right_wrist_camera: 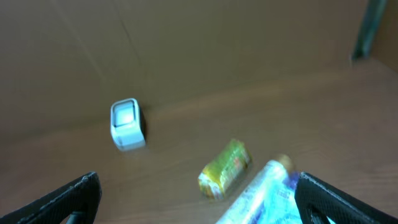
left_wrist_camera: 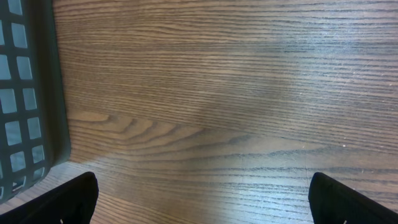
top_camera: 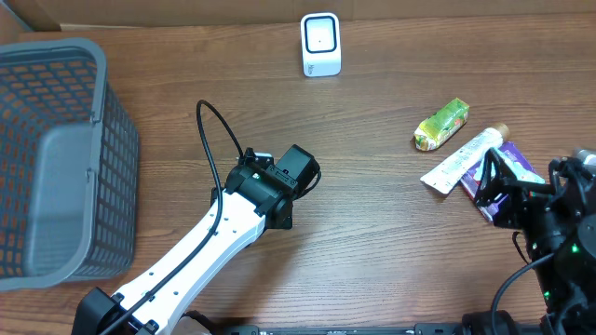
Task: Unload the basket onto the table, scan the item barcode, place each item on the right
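Both grippers stand fully open, holding nothing. The left gripper hangs over bare table, robot-side of the scanner. The right gripper is well right of the scanner, over the tube and purple pouch. The green packet lies between scanner and tube. The basket stands far left of the scanner, with open wood between
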Motion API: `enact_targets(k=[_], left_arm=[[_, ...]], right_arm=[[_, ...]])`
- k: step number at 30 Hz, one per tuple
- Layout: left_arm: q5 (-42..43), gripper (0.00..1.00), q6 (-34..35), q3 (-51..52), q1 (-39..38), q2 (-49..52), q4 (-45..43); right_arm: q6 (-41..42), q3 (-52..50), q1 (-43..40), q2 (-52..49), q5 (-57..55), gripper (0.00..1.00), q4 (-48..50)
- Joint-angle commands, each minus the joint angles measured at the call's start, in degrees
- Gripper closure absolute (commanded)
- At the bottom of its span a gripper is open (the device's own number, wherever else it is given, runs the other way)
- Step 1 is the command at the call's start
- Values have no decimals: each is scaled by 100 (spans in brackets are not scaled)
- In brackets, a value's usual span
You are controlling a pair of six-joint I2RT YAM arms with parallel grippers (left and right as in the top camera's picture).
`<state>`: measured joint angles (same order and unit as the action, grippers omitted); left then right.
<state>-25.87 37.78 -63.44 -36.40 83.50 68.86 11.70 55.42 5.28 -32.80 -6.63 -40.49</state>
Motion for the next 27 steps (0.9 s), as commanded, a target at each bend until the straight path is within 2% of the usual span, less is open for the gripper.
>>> enact_targets(k=[1,5,7,11,13,19,25,27], left_arm=[[4,1,125,4,-26,17,-20],[4,0,125,4,-26,17,-20],[4,1,125,4,-26,17,-17],[4,0,125,4,-26,17,-17],[4,1,125,4,-26,17,-20],[4,0,122,4,-26,17,-17],[4,0,125,4,-26,17,-20],[2,0,125,4,-26,17,-20]], right_arm=[[-131,-555,-11,216,-151,0,752],[-133,-1456,-11,623,-151,0,2350],[-131,-2308,-11,999,-140,0,3650],[-162,-3344,-4,1554,74,0,4940],[-509,-3845,-4,1864,409,0,5355],[-1910,-4828,33,2625,1397,0,5582],[-1989,-5515,35,3016,1440,0,5560],[-1971,-5495,68,3071,1421,0,5071]])
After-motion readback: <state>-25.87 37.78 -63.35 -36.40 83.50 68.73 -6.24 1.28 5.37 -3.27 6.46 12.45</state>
